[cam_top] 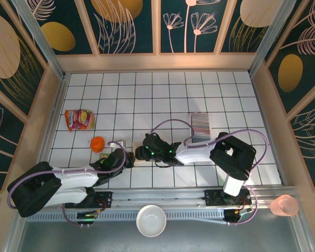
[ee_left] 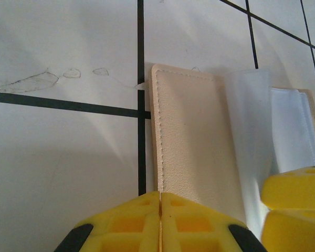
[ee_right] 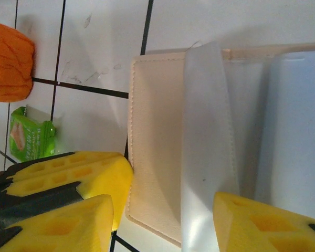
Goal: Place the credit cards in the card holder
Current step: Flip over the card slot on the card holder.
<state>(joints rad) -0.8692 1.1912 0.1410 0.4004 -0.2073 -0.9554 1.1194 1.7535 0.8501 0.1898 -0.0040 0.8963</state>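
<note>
The card holder is a tan wallet lying open and flat on the white tiles, with pale translucent sleeves inside. In the left wrist view my left gripper is shut, and its tips rest on the near left edge of the tan flap. My right gripper is open above the card holder, one finger off its left edge and one over the sleeves. In the top view both grippers meet at mid-table, left and right. The credit cards stand in a packed row farther back on the right.
An orange lump and a small green packet lie just left of the card holder. A red and yellow snack bag sits at the far left. A white bowl and a pink cup sit off the near edge.
</note>
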